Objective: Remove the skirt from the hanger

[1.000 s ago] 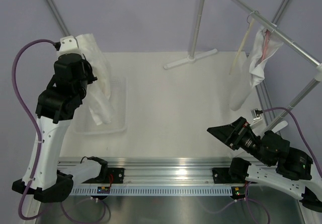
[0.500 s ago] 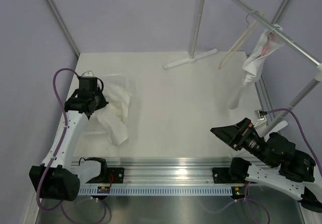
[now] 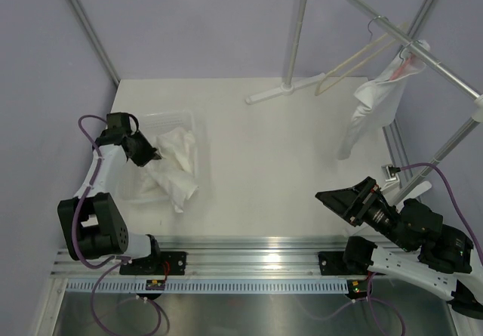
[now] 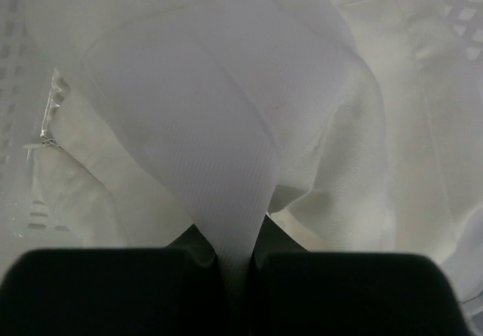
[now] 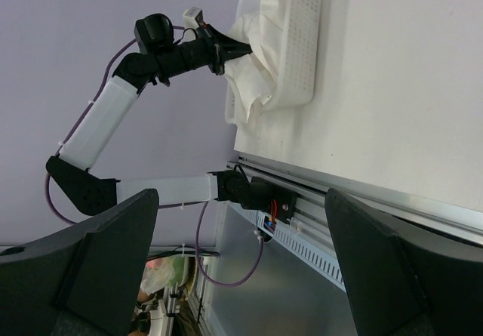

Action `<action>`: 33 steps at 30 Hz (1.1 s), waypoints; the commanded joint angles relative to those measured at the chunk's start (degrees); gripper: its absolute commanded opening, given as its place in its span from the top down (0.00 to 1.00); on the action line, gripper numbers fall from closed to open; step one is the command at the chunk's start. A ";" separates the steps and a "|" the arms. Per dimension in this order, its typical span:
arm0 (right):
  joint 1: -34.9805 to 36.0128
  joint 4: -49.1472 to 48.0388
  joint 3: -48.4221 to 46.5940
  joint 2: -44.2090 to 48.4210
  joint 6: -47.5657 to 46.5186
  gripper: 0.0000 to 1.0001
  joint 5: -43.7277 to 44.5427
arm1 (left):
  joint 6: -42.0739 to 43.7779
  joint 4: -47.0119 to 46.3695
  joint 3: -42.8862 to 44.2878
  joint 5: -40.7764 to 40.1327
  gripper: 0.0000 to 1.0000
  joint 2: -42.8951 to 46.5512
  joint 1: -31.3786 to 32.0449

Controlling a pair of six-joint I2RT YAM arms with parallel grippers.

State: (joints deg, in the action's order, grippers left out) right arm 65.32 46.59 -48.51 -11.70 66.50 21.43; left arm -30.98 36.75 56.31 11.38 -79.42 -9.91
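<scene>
The skirt (image 4: 226, 124) is white cloth with a fine ribbed weave, matt and softly creased, pinched between the left fingers (image 4: 98, 291), which look like matt black plastic. The basket (image 5: 306, 41) under it is whitish perforated plastic, standing on a smooth, matt white tabletop (image 3: 264, 170). The rack (image 3: 298, 26) poles are dull grey metal, and the hanger (image 3: 355, 55) looks pale and smooth.

Two robot arms stand at the near edge of the one worktop (image 3: 264, 162): the left arm (image 3: 95, 174) and the right arm (image 3: 411, 226). One clear basket (image 3: 189, 118), with one white skirt (image 3: 177, 171) heaped in it. One bare hanger (image 3: 352, 61) on the single rail (image 3: 445, 70), and one white garment (image 3: 373, 102) hanging beside it.
</scene>
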 commanded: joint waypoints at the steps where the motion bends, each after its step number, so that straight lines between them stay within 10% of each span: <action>1: 0.25 -0.27 -0.53 -0.78 0.91 0.01 0.28 | -0.66 -1.52 6.69 -1.06 1.00 2.07 -1.33; 15: 0.25 -3.08 0.34 -4.47 0.38 0.01 -0.60 | 0.57 -2.91 10.83 -24.19 1.00 -8.03 -1.34; 23: 0.33 -4.22 1.49 -4.55 0.74 0.00 -0.69 | 2.94 -4.41 12.07 -22.18 1.00 -11.90 -0.29; 26: 0.25 -4.40 1.32 -4.91 0.74 0.01 -1.21 | 3.65 -3.19 11.63 -21.93 0.86 -12.16 0.51; 27: 0.33 -4.23 1.23 -5.08 0.74 0.01 -1.30 | 3.13 -2.66 11.45 -20.88 0.73 -11.99 0.51; 28: 0.33 -4.22 1.23 -5.08 0.65 0.00 -1.48 | 1.99 -2.30 11.36 -20.09 0.36 -10.77 0.42; 31: 0.25 -3.87 1.40 -4.91 0.91 0.01 -1.74 | 0.84 -1.95 11.62 -17.62 0.01 -4.12 1.03; 33: 0.25 -3.35 1.84 -4.56 1.44 0.01 -1.57 | 0.22 -0.28 13.82 -20.60 0.01 2.42 2.62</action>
State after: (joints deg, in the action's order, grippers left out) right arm 65.32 44.36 -47.18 -15.79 66.89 19.86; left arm -29.74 36.58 66.61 -7.49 -87.77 -8.99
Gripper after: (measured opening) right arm 0.993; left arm 0.979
